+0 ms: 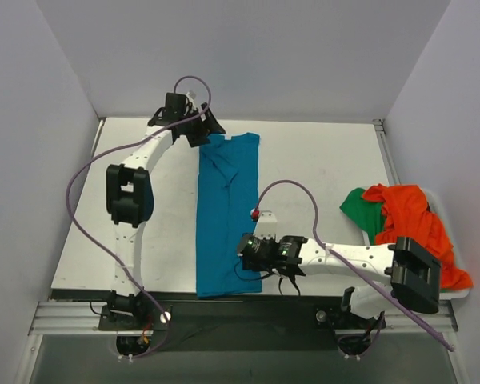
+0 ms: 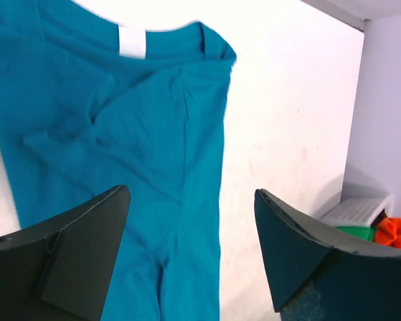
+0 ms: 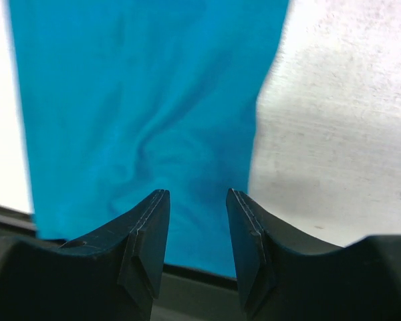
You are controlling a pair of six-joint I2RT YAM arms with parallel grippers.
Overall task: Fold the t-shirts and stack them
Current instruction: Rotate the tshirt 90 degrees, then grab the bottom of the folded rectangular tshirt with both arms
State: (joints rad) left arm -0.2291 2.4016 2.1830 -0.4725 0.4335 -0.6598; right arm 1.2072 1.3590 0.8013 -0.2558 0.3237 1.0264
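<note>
Laid down the middle of the white table as a long narrow strip, far to near: the teal-blue t-shirt, sides folded in, collar and white neck label at the far end, hem at the near table edge, some creases in the far half. Poised at the far left corner of that strip, just beside the collar: the left gripper, jaws spread wide with nothing between them, teal cloth below. Reaching in from the right over the near right part of the strip: the right gripper, jaws drawn close yet parted by a narrow gap, nothing clamped, teal cloth showing through the gap and bare table just to the right. Heaped at the right edge of the table, well apart from the strip: the orange-red t-shirt, crumpled, lying partly over the green t-shirt on its left, both over a white bin.
</note>
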